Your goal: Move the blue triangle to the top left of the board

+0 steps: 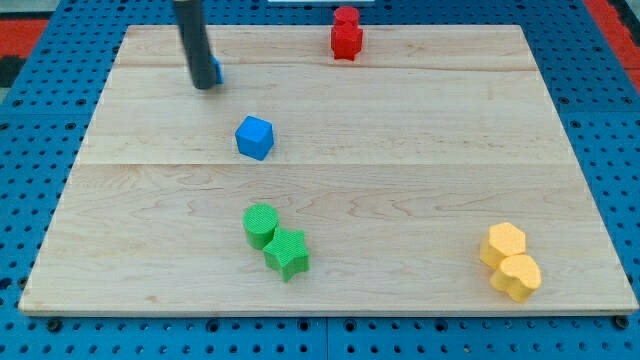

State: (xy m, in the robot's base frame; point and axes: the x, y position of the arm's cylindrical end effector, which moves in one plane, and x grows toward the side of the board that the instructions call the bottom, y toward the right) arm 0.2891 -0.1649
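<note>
The blue triangle [216, 72] is almost wholly hidden behind my dark rod near the board's top left; only a sliver of blue shows at the rod's right edge. My tip [205, 87] rests on the board just in front of and left of that sliver, touching or nearly touching it. A blue cube [254, 137] lies below and to the right of my tip, apart from it.
A red block [346, 32] stands at the top edge, right of centre. A green cylinder [261, 224] and a green star [287, 252] touch each other at lower centre. Two yellow blocks [510, 261] sit together at the lower right. The wooden board [420, 150] lies on a blue pegboard.
</note>
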